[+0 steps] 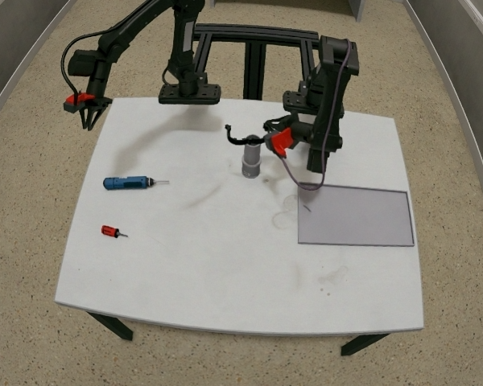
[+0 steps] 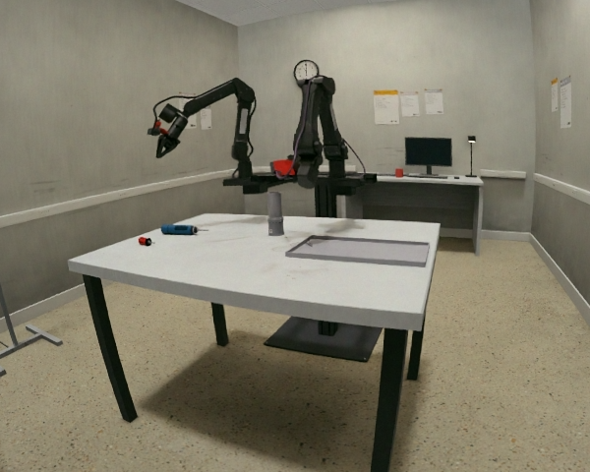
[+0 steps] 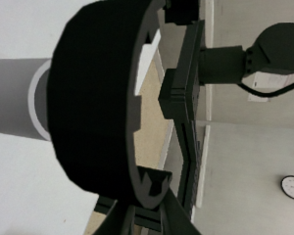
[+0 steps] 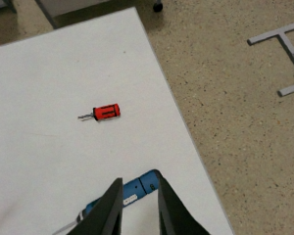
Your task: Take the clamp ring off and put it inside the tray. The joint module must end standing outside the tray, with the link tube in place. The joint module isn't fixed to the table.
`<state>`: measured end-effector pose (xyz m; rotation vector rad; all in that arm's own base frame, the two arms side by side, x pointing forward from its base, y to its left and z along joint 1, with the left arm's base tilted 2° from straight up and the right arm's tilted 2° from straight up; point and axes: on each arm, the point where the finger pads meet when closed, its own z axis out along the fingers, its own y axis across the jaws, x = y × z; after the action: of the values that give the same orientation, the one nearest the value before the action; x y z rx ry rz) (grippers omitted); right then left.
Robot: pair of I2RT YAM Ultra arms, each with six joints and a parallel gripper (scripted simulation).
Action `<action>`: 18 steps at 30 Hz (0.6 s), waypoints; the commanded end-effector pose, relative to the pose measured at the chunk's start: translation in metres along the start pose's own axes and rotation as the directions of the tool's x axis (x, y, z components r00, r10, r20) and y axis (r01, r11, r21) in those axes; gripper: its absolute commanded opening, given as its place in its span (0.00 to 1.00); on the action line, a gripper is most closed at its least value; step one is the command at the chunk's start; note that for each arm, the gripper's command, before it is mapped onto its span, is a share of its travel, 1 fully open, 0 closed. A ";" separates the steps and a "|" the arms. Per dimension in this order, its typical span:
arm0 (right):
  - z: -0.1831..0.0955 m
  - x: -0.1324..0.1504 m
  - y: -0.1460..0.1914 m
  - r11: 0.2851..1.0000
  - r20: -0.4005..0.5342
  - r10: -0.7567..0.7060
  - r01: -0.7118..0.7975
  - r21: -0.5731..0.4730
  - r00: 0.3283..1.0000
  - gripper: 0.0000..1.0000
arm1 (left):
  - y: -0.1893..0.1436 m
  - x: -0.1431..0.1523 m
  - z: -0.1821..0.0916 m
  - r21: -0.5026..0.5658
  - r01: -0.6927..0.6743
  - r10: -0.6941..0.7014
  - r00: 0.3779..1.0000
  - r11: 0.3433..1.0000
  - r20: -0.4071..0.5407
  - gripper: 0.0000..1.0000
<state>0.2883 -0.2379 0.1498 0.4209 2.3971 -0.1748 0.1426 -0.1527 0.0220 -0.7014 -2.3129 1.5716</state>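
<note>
Two hands are showing in top view: the left hand (image 1: 267, 126) (image 3: 147, 192) is gripping the black clamp ring (image 1: 237, 141) (image 3: 90, 98); the right hand (image 1: 88, 126) (image 2: 159, 154) (image 4: 140, 186) is standing narrowly parted. Exterior: the joint module (image 1: 250, 170) (image 2: 275, 227) (image 3: 15, 95) is standing below the left hand, outside the tray (image 1: 355, 244) (image 2: 356, 261). Left wrist: the ring is extending from the fingertips. Right wrist: a blue screwdriver (image 1: 127, 182) (image 2: 177, 230) (image 4: 141, 187) is lying beyond the fingertips.
</note>
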 end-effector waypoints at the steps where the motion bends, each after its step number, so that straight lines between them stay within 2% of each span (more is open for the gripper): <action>1: -0.027 -0.042 -0.022 0.995 0.145 0.002 -0.016 0.097 0.989 0.20 | -0.006 -0.012 -0.002 0.018 -0.006 0.005 1.000 1.000 0.015 0.06; 10: -0.110 -0.079 -0.095 0.912 0.413 0.073 -0.228 0.340 0.908 0.20 | -0.004 -0.023 -0.002 0.023 0.007 -0.007 1.000 1.000 0.014 0.06; 11: -0.106 -0.078 -0.107 0.900 0.415 0.095 -0.256 0.353 0.905 0.20 | -0.004 -0.024 -0.002 0.022 0.004 -0.005 1.000 1.000 0.015 0.06; 12: -0.115 -0.082 -0.115 0.883 0.445 0.096 -0.283 0.374 0.890 0.20 | -0.005 -0.026 -0.003 0.018 -0.003 0.002 1.000 1.000 0.017 0.06; 17: -0.113 -0.084 -0.112 0.888 0.444 0.093 -0.276 0.369 0.891 0.20 | -0.007 -0.027 -0.004 0.012 -0.023 0.023 0.999 1.000 0.023 0.06; 18: -0.142 -0.088 -0.115 0.865 0.503 0.073 -0.305 0.398 0.861 0.20 | -0.005 -0.027 -0.003 0.019 -0.004 0.004 1.000 1.000 0.017 0.06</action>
<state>0.2327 -0.3245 0.2588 0.7499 1.9652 -0.5903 0.1559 -0.1591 0.0220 -0.6894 -2.3107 1.5719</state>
